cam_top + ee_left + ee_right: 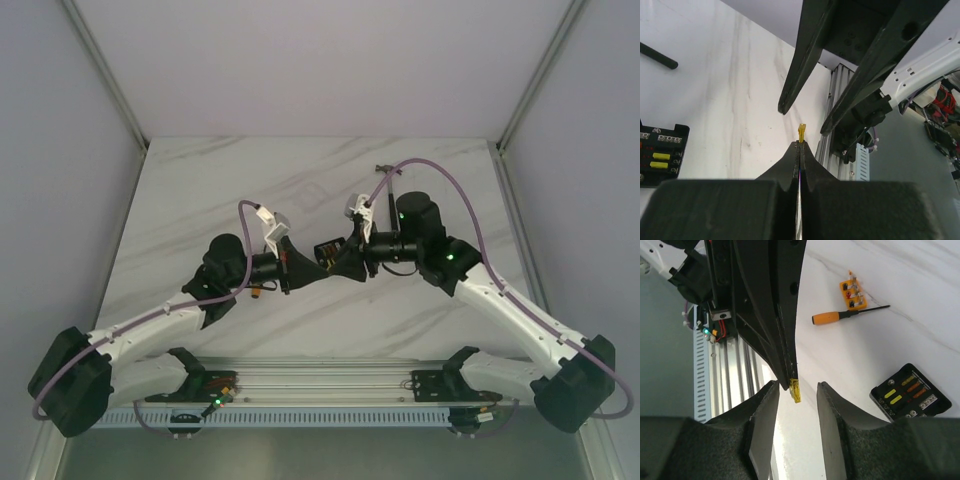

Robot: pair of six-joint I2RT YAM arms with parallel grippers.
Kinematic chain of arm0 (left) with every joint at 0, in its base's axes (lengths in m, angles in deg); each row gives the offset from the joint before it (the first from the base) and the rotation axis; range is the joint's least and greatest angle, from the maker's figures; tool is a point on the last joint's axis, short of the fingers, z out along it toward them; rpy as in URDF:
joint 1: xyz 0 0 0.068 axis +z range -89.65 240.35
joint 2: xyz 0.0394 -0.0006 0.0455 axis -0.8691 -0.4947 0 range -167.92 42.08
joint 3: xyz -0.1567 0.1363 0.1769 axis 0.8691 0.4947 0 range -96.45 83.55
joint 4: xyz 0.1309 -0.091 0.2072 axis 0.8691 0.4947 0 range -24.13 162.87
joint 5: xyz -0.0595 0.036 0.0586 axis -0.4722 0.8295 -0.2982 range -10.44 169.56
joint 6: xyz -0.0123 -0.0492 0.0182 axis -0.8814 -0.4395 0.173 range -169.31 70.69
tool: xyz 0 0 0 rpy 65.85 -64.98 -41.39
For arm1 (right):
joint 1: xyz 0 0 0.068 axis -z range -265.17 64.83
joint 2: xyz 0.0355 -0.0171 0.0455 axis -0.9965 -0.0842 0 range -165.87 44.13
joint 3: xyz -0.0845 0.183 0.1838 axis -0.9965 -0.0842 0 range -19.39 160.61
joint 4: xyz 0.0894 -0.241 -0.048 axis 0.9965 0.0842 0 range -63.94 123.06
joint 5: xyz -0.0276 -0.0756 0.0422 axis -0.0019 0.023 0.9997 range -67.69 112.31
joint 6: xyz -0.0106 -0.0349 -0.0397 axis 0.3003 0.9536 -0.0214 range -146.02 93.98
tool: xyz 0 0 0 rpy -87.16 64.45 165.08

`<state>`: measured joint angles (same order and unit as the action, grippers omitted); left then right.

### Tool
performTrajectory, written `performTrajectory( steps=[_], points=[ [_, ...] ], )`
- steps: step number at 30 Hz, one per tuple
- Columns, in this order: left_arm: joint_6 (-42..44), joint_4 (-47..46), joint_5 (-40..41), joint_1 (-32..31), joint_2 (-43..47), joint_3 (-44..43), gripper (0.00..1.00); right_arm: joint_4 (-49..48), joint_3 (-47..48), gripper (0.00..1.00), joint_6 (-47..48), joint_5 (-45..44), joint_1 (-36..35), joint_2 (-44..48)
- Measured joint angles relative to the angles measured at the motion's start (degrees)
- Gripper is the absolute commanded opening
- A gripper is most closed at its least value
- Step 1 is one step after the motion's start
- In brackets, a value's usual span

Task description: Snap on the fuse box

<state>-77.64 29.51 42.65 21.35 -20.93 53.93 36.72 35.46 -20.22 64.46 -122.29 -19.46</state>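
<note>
At the lower left edge of the left wrist view the fuse box (660,150) lies flat on the white marbled counter (730,100), partly cut off by the frame, its yellow and orange fuse rows facing up. In the middle of that view the left fingers (790,165) are pressed together, pinching a small yellow fuse (801,132) that sticks out past their tips.

From above, the two arms meet tip to tip over the centre of the counter; I can pick out the box there.

In the right wrist view the right fingers (762,415) stand apart at the bottom centre, and the yellow fuse hangs in the gap between their tips, nearer the left one. At the upper right lie an orange-handled screwdriver (832,317) and, just beyond it, an orange block (852,290). The fuse box sits at the lower right, apart from both sets of fingers.
</note>
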Motion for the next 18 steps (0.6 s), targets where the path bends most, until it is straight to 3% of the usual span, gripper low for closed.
performTrajectory(
  steps=[18],
  points=[
    [-0.1,0.0,-2.5,0.0,0.8,0.0,0.0,1.4,0.0,0.16,1.3,6.6,0.7,-1.7]
  ],
)
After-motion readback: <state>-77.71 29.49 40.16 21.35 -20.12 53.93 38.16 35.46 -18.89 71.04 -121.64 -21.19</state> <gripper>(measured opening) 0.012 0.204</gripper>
